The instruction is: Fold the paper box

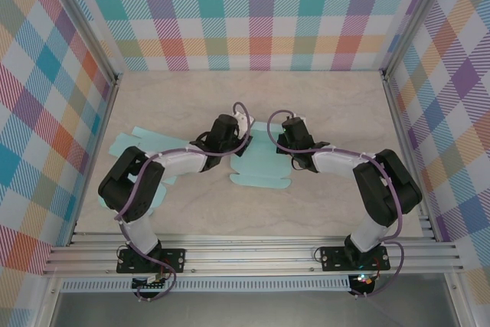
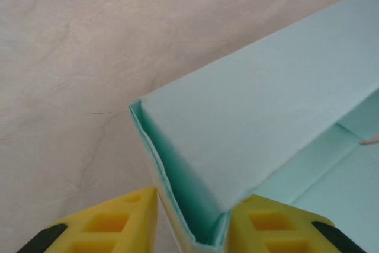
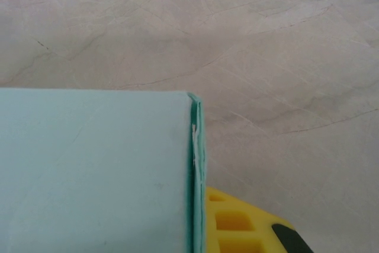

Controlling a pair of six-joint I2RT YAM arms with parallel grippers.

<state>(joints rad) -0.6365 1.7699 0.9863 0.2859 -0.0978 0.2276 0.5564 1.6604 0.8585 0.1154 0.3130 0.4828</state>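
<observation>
The pale teal paper box (image 1: 260, 168) lies partly folded in the middle of the table, between both arms. My left gripper (image 1: 243, 135) reaches it from the left. In the left wrist view its yellow fingers (image 2: 124, 223) are on either side of a raised double wall of the box (image 2: 254, 117), and the gripper (image 2: 194, 217) is closing on that wall. My right gripper (image 1: 285, 143) comes in from the right. In the right wrist view one yellow finger (image 3: 237, 223) lies against a folded edge of the box (image 3: 95, 170); the other is hidden behind the paper, with the gripper (image 3: 198, 223) shut on that wall.
A second flat teal paper sheet (image 1: 142, 145) lies at the left, partly under the left arm. The light marble-patterned table (image 1: 253, 97) is bounded by plaid walls on three sides and by aluminium rails (image 1: 253, 254) along the near edge.
</observation>
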